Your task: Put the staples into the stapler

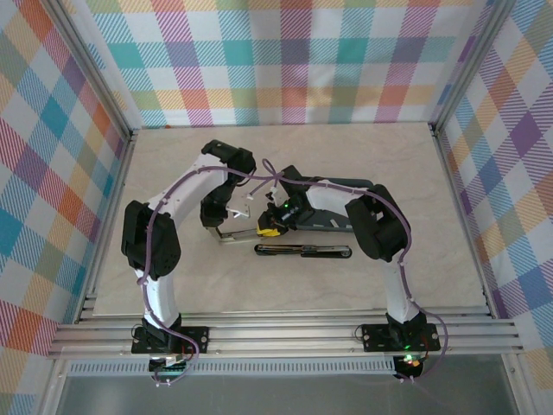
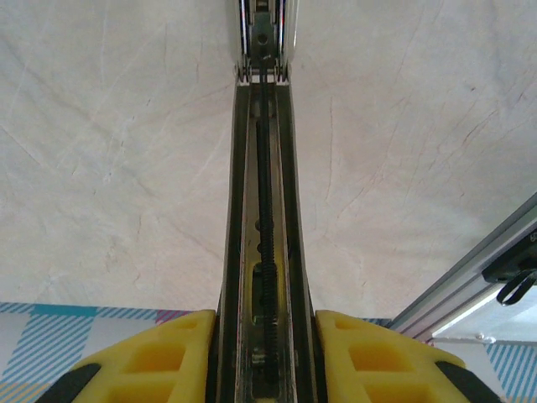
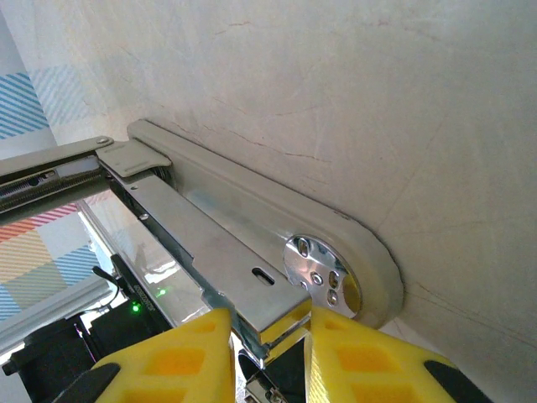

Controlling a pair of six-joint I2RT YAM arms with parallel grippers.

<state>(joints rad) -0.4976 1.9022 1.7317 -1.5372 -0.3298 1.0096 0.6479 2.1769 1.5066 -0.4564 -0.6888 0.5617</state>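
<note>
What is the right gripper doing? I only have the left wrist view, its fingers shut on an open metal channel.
Observer: The right gripper is shut on the edge of the bright metal plate above the stapler's grey base, beside a round riveted disc.
Operator: Anything else nearby I should avoid?
Observer: In the top view, a long black object, possibly a second stapler, lies flat on the near side of the held stapler.

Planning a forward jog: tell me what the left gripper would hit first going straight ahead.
The left gripper, shut on the stapler's open magazine rail, points along it. Pushed straight on, it would probably meet the rail's hinge end first, with the table beyond; depth is unclear.
</note>
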